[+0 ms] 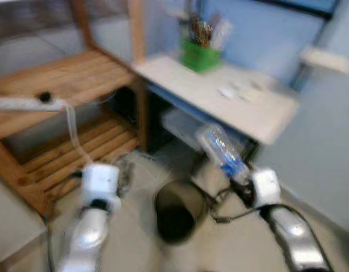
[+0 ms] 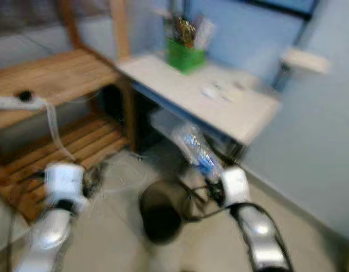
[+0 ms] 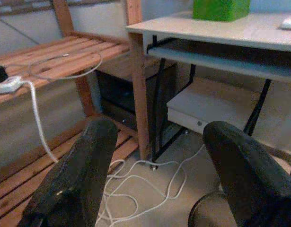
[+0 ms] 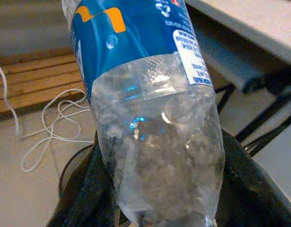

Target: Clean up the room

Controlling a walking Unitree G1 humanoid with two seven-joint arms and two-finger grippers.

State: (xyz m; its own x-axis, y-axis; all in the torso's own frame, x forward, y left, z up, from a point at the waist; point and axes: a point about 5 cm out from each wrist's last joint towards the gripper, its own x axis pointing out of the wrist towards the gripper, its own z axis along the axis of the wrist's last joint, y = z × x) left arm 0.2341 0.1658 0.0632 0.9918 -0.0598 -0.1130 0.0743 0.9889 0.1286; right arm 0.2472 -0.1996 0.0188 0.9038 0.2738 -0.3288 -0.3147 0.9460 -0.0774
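Right claw: its two black fingers pinch the base end of a clear plastic bottle, one finger on each side, both touching the plastic.
Bottle: crumpled, see-through, with a blue label bearing an orange mark; in the head views it sticks up and away from the right claw, tilted toward the desk edge.
Bin: dark, round, open-topped, on the floor below and just beside the right claw, between the two arms; the bottle is above and beside it, not in it.
Left claw: fingers spread wide apart with nothing between them, held well above the floor.
Ahead of the left claw: a loose white cable lying in loops on the floor, and a wooden rack with slatted shelves.
On the rack: a white power strip with its cord hanging down.
Desk: pale top, beyond the right claw, with a green holder of items at its far end and small white bits on the surface, too blurred to name.
Under the desk: a pale flat box on a low shelf.
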